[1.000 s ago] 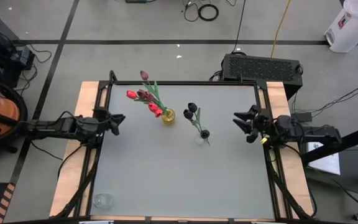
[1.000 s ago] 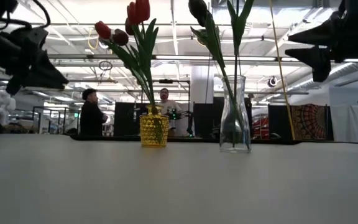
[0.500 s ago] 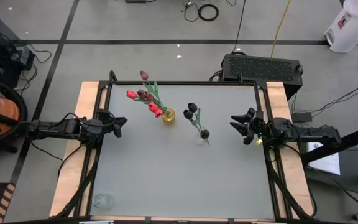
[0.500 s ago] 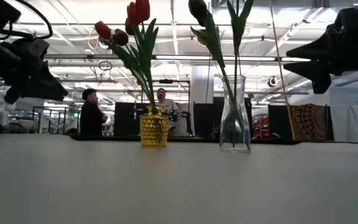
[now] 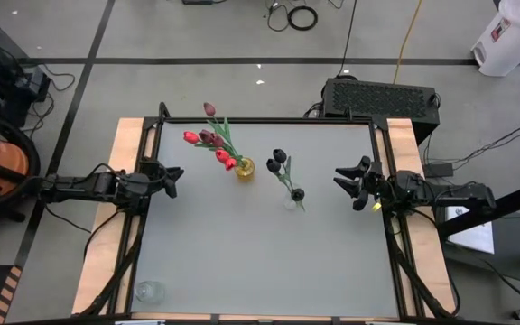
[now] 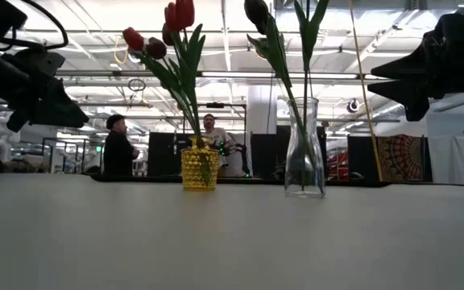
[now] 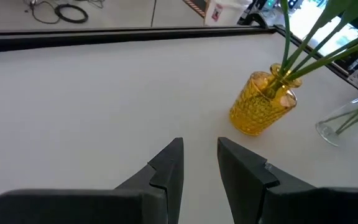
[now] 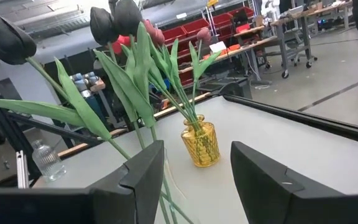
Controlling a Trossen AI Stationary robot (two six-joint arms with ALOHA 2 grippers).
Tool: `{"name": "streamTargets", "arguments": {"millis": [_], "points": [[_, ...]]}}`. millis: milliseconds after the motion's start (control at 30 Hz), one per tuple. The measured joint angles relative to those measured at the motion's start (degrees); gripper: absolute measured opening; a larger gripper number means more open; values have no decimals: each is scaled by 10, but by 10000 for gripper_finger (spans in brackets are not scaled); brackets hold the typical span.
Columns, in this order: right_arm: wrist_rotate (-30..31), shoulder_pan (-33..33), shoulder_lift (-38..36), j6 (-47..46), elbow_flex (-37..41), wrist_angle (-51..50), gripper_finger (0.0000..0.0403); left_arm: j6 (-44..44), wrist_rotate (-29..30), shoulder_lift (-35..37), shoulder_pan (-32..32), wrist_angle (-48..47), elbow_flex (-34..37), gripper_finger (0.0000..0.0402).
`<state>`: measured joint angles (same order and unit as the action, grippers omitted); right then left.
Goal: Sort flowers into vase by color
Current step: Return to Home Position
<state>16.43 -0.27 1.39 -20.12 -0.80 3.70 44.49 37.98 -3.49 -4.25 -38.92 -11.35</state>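
A yellow glass vase (image 5: pixel 244 168) at the far middle of the table holds red, pink and maroon tulips (image 5: pixel 209 140) by their stems; it also shows in the low view (image 6: pixel 199 167). A clear glass vase (image 6: pixel 304 153) to its right holds near-black tulips (image 5: pixel 280 159). My left gripper (image 5: pixel 173 177) is open and empty at the table's left edge, above the table. My right gripper (image 5: pixel 344 181) is open and empty at the right edge, facing the clear vase.
A small clear glass (image 5: pixel 148 291) stands at the table's near left corner. A black box (image 5: pixel 379 97) sits behind the table's far right. Two people (image 6: pixel 119 145) stand in the room beyond the table. The table's near half (image 5: pixel 260 262) is bare.
My right gripper has sunk slightly. My left gripper has sunk slightly. The vases and flowers have stayed still.
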Motion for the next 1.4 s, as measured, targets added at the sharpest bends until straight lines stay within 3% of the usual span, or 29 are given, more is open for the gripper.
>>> {"name": "streamTargets", "arguments": {"millis": [1400], "points": [[0, 0, 0, 0, 0, -1, 178, 0, -14, 0, 0, -4, 0, 105]]}}
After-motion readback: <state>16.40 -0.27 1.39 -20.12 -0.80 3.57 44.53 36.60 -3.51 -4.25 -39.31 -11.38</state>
